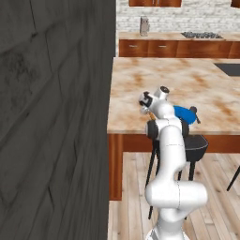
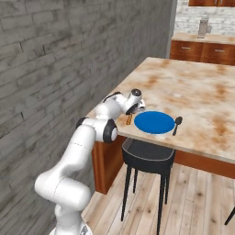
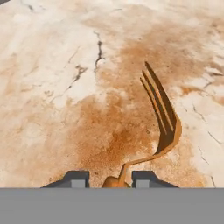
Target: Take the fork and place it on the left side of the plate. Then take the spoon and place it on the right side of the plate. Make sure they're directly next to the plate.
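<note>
The orange-brown fork (image 3: 162, 113) lies on the marble counter, tines pointing away from the hand, and its handle end runs back between my fingertips (image 3: 78, 177). My gripper (image 3: 111, 178) stands slightly open around that handle, with a small gap on each side. From the right base view the gripper (image 2: 133, 113) is low over the counter, just left of the blue plate (image 2: 154, 122), and the fork (image 2: 129, 120) lies beside the plate's left rim. A dark spoon (image 2: 177, 124) rests by the plate's right rim. In the left base view my arm hides most of the plate (image 1: 184, 112).
The marble counter (image 2: 197, 92) ends just in front of the plate, with a black stool (image 2: 147, 156) under that edge. A grey brick wall (image 2: 59, 69) stands to the arm's left. Wooden cabinets (image 2: 202, 51) line the far wall.
</note>
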